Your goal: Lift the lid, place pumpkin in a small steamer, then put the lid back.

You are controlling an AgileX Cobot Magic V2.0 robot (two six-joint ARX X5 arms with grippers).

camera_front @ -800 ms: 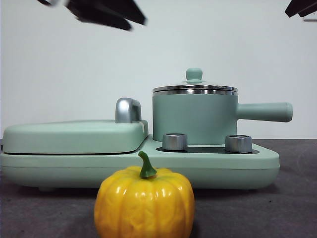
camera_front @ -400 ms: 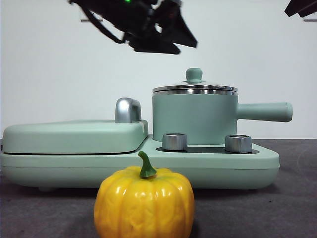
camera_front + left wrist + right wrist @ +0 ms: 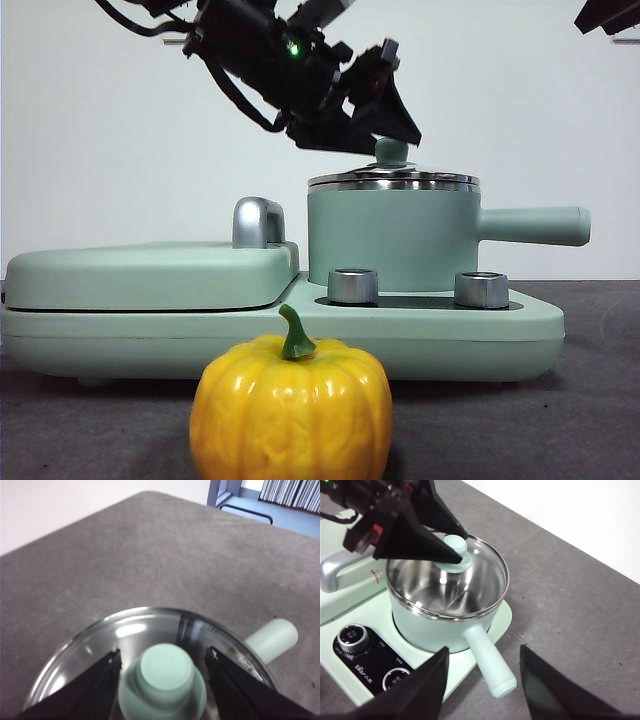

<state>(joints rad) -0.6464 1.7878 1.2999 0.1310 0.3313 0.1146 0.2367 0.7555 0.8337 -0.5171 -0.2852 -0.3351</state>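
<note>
Over the lid, left tool straddles its knob, jaws apart.

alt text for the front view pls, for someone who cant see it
A black robot arm reaches down from the upper left, its left claw around the mint-green knob of the glass lid, which sits on the small steamer. The steamer stands on a mint-green appliance base. A yellow-orange pumpkin sits on the table in the foreground.

Even, bright light; pale glare streaks on the lid; pumpkin glossy with highlights; left wrist view soft, slightly blurred.
</note>
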